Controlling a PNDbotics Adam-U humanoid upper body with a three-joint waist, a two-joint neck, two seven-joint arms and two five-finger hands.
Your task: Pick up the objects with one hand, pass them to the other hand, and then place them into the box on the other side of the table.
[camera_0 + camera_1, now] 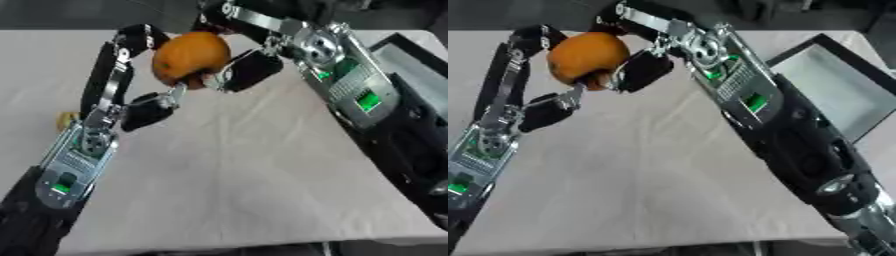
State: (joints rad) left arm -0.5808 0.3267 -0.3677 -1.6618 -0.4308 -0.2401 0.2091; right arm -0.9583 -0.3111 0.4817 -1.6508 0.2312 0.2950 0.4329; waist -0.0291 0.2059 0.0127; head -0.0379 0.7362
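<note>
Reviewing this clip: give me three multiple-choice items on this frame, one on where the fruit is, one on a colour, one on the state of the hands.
1. Where is the orange fruit?
A. Lying on the table cloth
B. Held above the table between both hands
C. Inside the box

2. What colour is the cloth on the table?
A. Pale beige
B. Dark green
C. Red

3. How do the left hand and right hand stand?
A. Both rest open at the lower corners
B. Only the left touches the fruit
C. Both have fingers curled on the fruit

Answers: 1 B, the fruit sits between the two hands, clear of the cloth, while the box lies at the right. 2 A, the cloth is pale beige all over. 3 C, fingers of each hand close on opposite sides of the fruit.
</note>
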